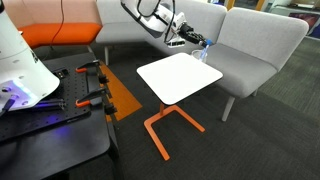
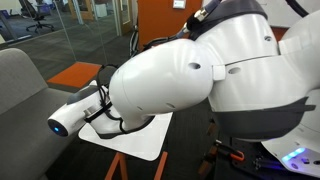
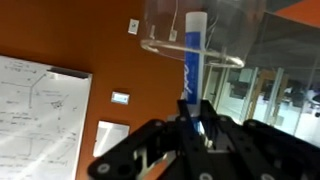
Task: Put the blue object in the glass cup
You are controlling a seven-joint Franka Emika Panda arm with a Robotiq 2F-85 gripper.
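Wrist view: glass cup (image 3: 225,30) fills the upper middle of the frame. Walls are clear and the whitish rim shows as an oval ring below the body, so the mouth faces the camera and the gripper. The office background shows through the glass.

Contents: the far part of the blue object (image 3: 190,80) crosses the rim ring and lies within the cup's outline. It looks to be inside the mouth, though through clear glass I cannot tell how deep, nor whether it touches wall or bottom.

Blue object, axis: the long axis runs almost straight up the frame, leaning slightly right toward the top, in line with the gripper's reach. The near part is bright blue with white lettering; the far end, in the cup, is pale. That far end points into the cup and the near end sits in the gripper.

Gripper (image 3: 195,125): the black fingers (image 3: 212,130) sit tight on either side of the object's near end, clamped on it.

Exterior view: the gripper (image 1: 190,40) is raised beyond the far corner of the white table (image 1: 178,76), over the grey sofa (image 1: 250,45). A blue speck shows just beside it; the clear cup is visible just below the gripper. In the other view, the white arm (image 2: 190,70) blocks most of the frame, with only part of the table (image 2: 135,138) showing under it.

Wrist view background: whiteboard (image 3: 40,110) at left, orange wall (image 3: 100,30) above it.
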